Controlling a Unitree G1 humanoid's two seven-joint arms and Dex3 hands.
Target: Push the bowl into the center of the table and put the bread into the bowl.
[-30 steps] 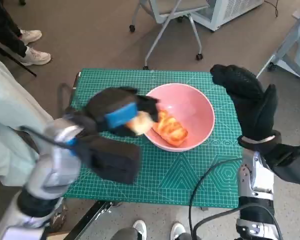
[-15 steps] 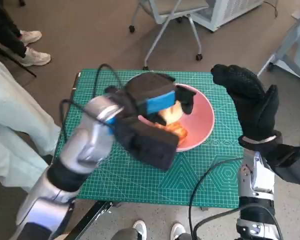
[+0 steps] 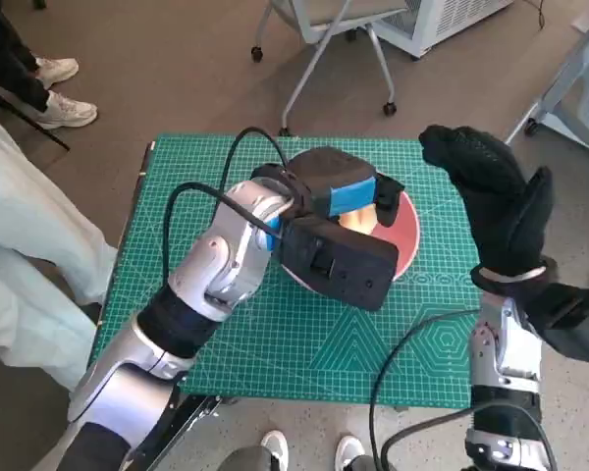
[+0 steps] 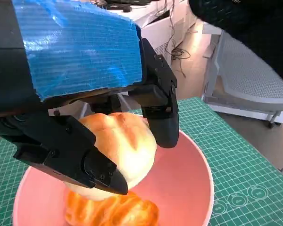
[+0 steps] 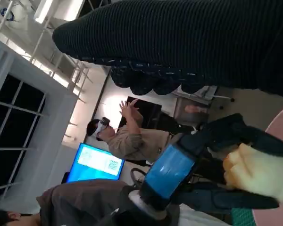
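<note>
- since a second ago our left hand (image 3: pixel 348 196) has swung from the near-left rim of the pink round bowl (image 3: pixel 404 240) to right above it, carrying the pale round bread roll (image 4: pixel 115 153) along.
- we see its black fingers (image 4: pixel 160 110) clamped round that roll, which hangs over the bowl's hollow, above a golden glazed pastry (image 4: pixel 113 212) lying inside.
- the bowl sits on the green grid cutting mat (image 3: pixel 373 343), toward the far right of the table.
- our right hand (image 3: pixel 491 201) in its black knitted glove is raised beside the bowl's right edge, fingers apart, holding nothing.
- a person with raised hands (image 5: pixel 127 134) shows in the right wrist view.
</note>
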